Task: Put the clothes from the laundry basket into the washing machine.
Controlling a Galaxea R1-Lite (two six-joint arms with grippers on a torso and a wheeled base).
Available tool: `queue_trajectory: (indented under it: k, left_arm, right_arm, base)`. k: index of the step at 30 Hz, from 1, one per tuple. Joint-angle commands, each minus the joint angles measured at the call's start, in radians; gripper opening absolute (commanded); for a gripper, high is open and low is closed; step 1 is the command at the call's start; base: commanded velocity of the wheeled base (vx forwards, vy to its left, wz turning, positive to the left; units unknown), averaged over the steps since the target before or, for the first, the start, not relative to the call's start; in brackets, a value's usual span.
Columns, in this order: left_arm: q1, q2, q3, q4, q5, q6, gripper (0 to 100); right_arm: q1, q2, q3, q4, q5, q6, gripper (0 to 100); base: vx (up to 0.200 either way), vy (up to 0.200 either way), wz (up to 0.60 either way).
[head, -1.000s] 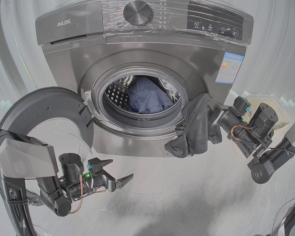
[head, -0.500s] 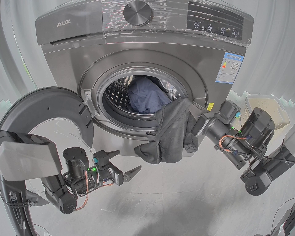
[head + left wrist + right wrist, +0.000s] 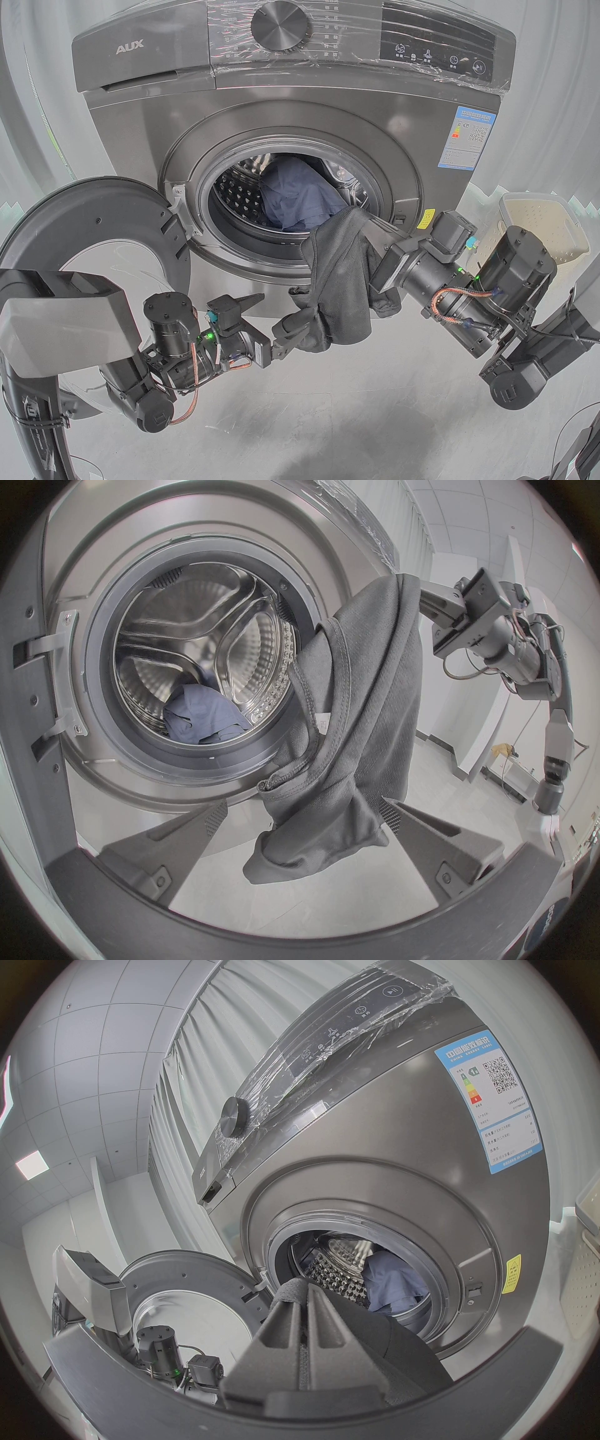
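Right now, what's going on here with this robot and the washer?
The robot is loading laundry. Its right gripper is shut on a dark grey garment, held at the washing machine's open mouth, with the cloth hanging down in front of the rim. The left gripper sits lower, open around the garment's hanging end. A blue garment already lies in the drum. The laundry basket stands beside the machine.

Black cylindrical arm joints [image 3: 522, 265]; orange braided cables [image 3: 462, 291]; green LEDs [image 3: 209, 336]; dark wedge jaws.
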Motion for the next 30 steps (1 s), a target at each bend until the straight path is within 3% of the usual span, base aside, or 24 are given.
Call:
queue_trajectory:
  k: [1, 7, 24, 25, 30]
  left_arm:
    - [-0.034, 0.011, -0.034, 0.000, 0.020, -0.013, 100]
    - [-0.040, 0.049, -0.103, 0.000, 0.025, -0.039, 100]
    - [-0.032, 0.169, -0.191, 0.000, 0.065, -0.038, 100]
    - [-0.032, 0.180, -0.198, 0.000, 0.065, -0.036, 0]
    - [-0.035, 0.201, -0.231, 0.000, 0.066, -0.038, 0]
  right_arm:
    - [0.004, 0.008, 0.000, -0.001, 0.000, 0.000, 0]
    - [0.004, 0.012, 0.003, -0.001, 0.000, 0.000, 0]
    - [0.003, 0.011, 0.003, -0.001, 0.000, 0.000, 0]
    - [0.004, 0.011, 0.003, -0.001, -0.001, 0.000, 0]
    - [0.003, 0.011, 0.003, -0.002, 0.000, 0.000, 0]
  base:
    - [0.000, 0.000, 0.00]
    - [0.000, 0.000, 0.00]
    - [0.000, 0.000, 0.00]
    - [0.000, 0.000, 0.00]
    - [0.000, 0.000, 0.00]
